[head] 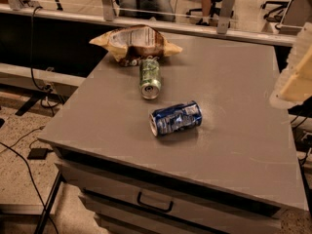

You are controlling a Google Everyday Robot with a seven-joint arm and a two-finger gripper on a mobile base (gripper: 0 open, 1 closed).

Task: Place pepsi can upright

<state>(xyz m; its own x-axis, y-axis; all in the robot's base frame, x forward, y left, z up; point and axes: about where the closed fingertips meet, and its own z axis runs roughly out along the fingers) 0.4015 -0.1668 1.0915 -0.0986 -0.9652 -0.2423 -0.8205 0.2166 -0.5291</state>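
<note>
On the grey counter [234, 145] the pepsi can [175, 118] lies on its side near the middle, a green can [149, 78] and chip bag [135, 44] behind it. Likely light, thin-walled and apt to roll, it wants a gentle hold across its round body. The pale hand [295, 77] hangs at the right edge, well apart from it; spread or closed, I cannot tell.

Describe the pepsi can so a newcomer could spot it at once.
On the grey cabinet top, look near the middle, in front of the chip bag and left of the robot's hand at the picture's right edge. The pepsi can lies there on its side, touching nothing. It is dark blue with silver markings; the only other can, nearer the bag, is green.
</note>
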